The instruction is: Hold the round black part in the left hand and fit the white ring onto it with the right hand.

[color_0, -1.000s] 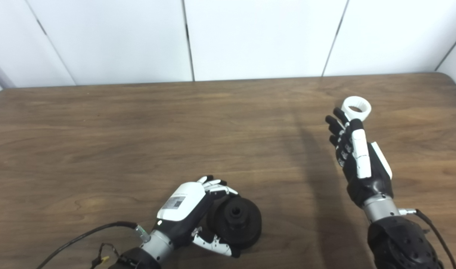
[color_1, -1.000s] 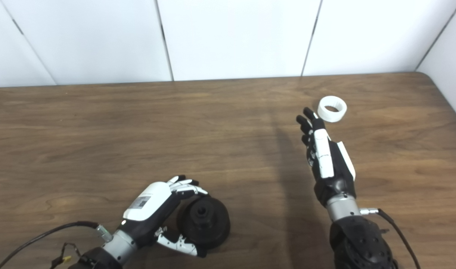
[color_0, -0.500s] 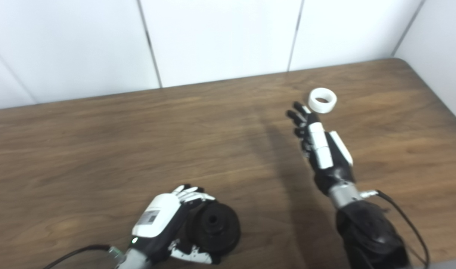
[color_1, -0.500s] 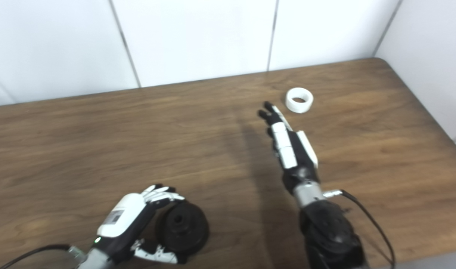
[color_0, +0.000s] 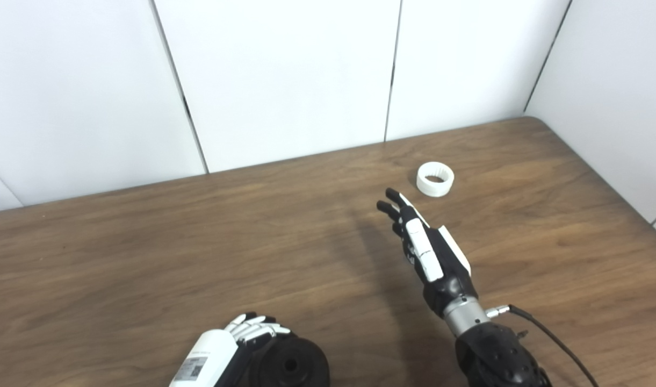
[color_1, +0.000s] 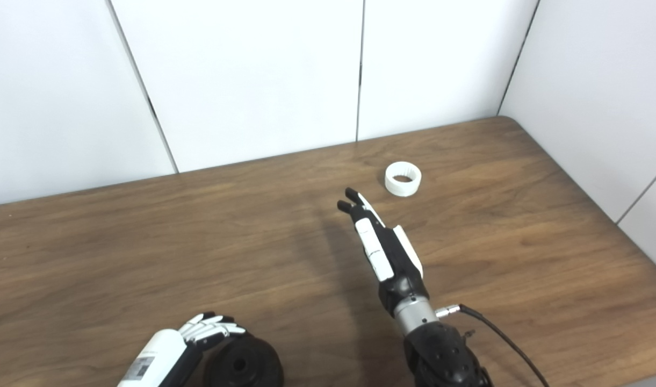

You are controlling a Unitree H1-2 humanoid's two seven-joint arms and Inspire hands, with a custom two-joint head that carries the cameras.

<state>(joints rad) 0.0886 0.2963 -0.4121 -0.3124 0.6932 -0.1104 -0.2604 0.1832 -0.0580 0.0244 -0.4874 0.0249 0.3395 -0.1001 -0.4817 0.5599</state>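
Reaching out, right hand (color_0: 427, 250) flat and empty, short of the white ring (color_0: 435, 179).
Left hand (color_0: 228, 349) cups the round black part (color_0: 290, 366) on the table (color_0: 145, 258).

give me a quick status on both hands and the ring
Left hand curled around round black part, part on the table. Right hand open, fingers extended, short of white ring, no contact. Ring lying flat on table. Nothing between hand and ring.

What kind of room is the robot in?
Probably a lab or test room: a bare wooden table against plain white wall panels, with only a white ring and a round black part.
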